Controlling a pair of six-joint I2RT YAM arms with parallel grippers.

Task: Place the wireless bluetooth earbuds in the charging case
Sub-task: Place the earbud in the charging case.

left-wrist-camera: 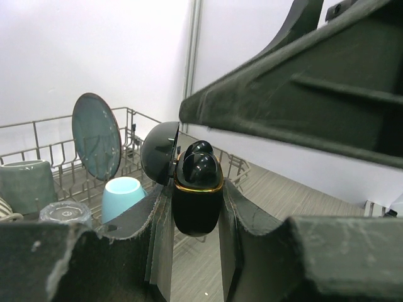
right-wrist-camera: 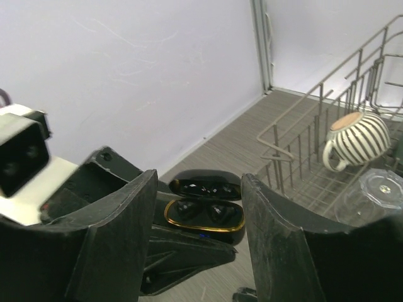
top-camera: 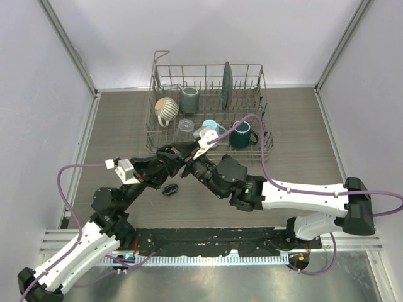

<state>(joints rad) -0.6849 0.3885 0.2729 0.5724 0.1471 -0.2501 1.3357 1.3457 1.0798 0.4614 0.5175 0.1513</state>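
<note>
- Left claw (left-wrist-camera: 195,217): closed on the charging case (left-wrist-camera: 197,200), one finger on each side of its lower body. It sits just left of centre in the top view, held above the bench (top-camera: 302,145).
- Case: upright in the left wrist view, with its hinged lid (left-wrist-camera: 159,153) swung open to the left and a gold rim around the opening.
- Wireless bluetooth earbuds (right-wrist-camera: 221,214): two black buds are seated side by side in the case wells. In the left wrist view they poke up above the gold rim.
- Small black oval item (top-camera: 170,189): lies on the bench just below the two claws in the top view and touches neither. It is too small to identify.
- Right claw (right-wrist-camera: 200,180): spread wide with nothing between the fingers. The open case shows through the gap, further out. In the left wrist view one finger (left-wrist-camera: 302,94) spans the upper right, just above the case, and I can't tell whether it touches.
- Dish rack (top-camera: 208,65): at top centre of the top view, behind both claws.
- Rack contents, left to right: striped mug (top-camera: 167,108), grey cup (top-camera: 189,97), clear glass (top-camera: 186,128), light blue cup (top-camera: 211,128), a plate on edge (top-camera: 227,78), dark teal mug (top-camera: 240,134).
</note>
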